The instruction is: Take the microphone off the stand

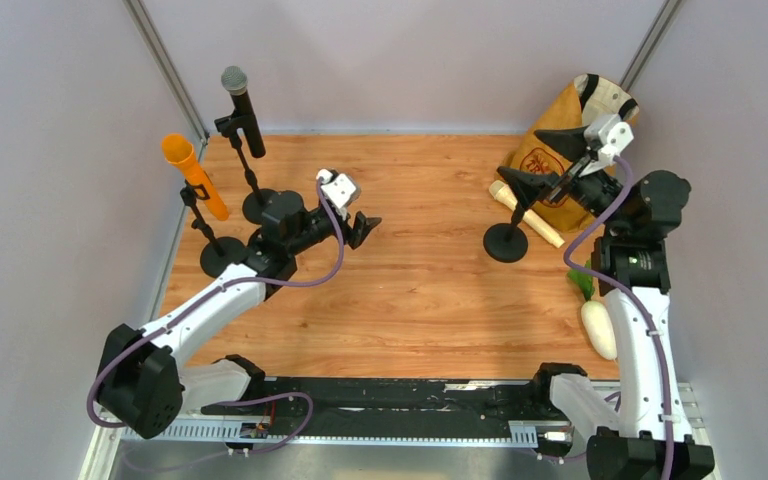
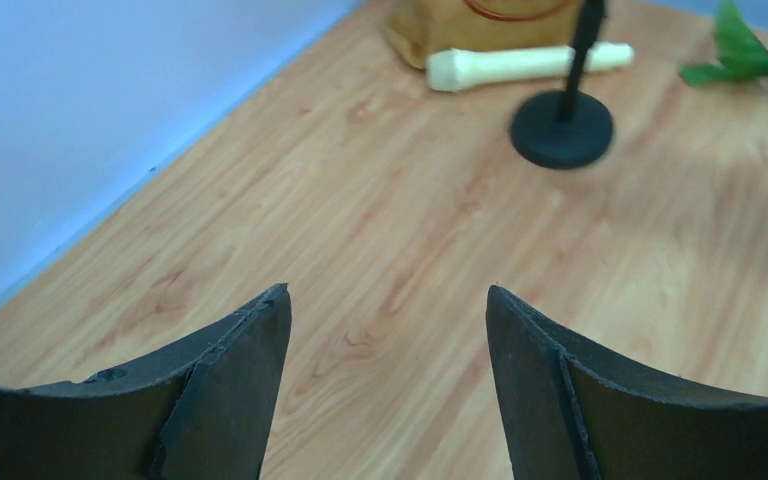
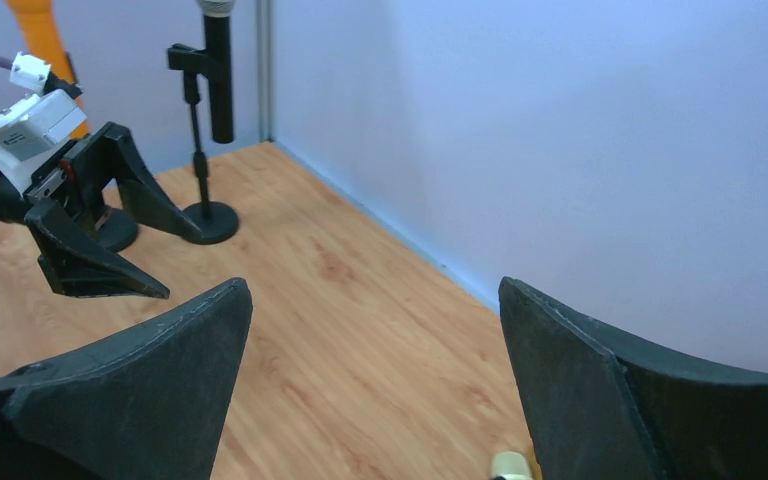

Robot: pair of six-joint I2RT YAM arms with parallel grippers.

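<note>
cream microphone (image 1: pixel 525 212) lies flat on the wooden table (image 1: pixel 420 300), held by no clip. it is just beside the round base of the right-hand stand (image 1: pixel 505 242) and close to the brown bag (image 1: pixel 560 125). in the left wrist view it lies behind the stand's pole. the right gripper (image 1: pixel 543 160) hangs above that stand with its jaws spread wide and nothing between them. the stand's top seems to sit under the fingers, though the overhead view hides it.

the left gripper (image 1: pixel 364 230) hovers over bare wood near the table's middle, jaws apart and empty, well away from the cream microphone. at the left rear, a black microphone (image 1: pixel 243 110) with a grey head stands upright in the rear left stand (image 1: pixel 258 205). an orange microphone (image 1: pixel 192 175) leans in the front left stand (image 1: pixel 222 257) beside it. a white radish (image 1: pixel 598 328) with green leaves lies at the table's right edge.
</note>
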